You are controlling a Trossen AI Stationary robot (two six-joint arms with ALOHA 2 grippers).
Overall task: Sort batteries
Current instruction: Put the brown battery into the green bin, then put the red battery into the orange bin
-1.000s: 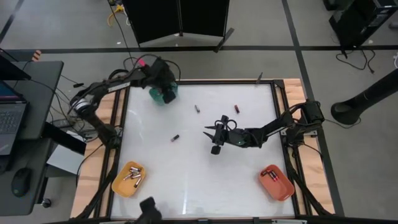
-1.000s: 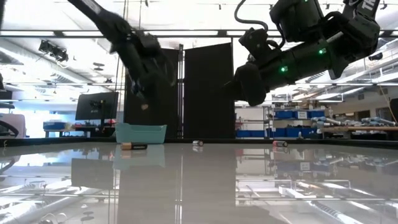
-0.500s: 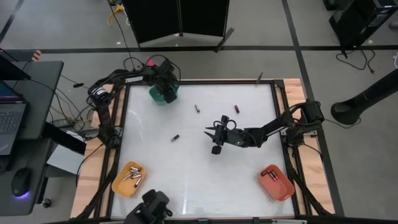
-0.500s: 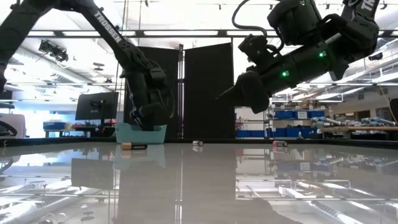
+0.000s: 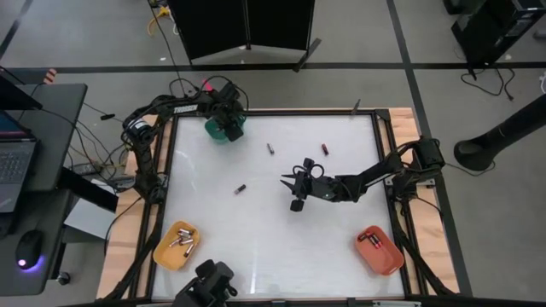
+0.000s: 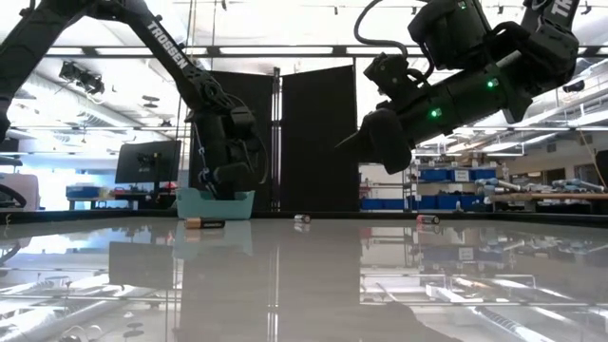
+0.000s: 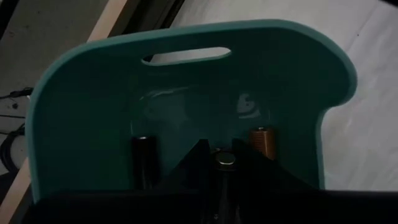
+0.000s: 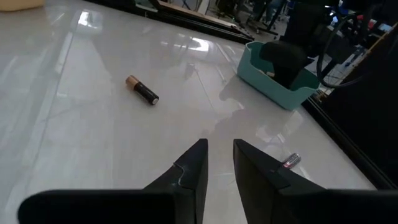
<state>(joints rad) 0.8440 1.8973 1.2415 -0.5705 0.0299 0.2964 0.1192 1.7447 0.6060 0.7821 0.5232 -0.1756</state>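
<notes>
Table (image 5: 273, 247): white, glossy top in a wooden frame, reflecting the ceiling lights. Room beyond: grey floor, dark folding screen, shelves with blue crates, a desk with a mouse to the side.

My left arm: reaches to the far left corner, my left gripper (image 5: 229, 128) down inside the teal bin (image 5: 223, 132). Its fingers (image 7: 193, 163) are clenched on a battery (image 7: 224, 160), metal end showing between them.

My right arm: stretched in from the right edge, my right gripper (image 5: 293, 181) hanging above mid-table, its fingers (image 8: 194, 167) a narrow gap apart with nothing between them.

Bins: teal, far left; orange (image 5: 177, 246), near left; red (image 5: 379, 250), near right.

Batteries: small dark cylinders with copper or red ends.
- In the teal bin: two (image 7: 142, 158) standing beside the held one.
- In the orange bin: several (image 5: 181, 243).
- In the red bin: a few (image 5: 371, 239).
- Loose on the table, well apart: one black with copper end (image 8: 142, 90); one near the far edge (image 5: 270, 149); one red-tipped (image 5: 325, 149).
</notes>
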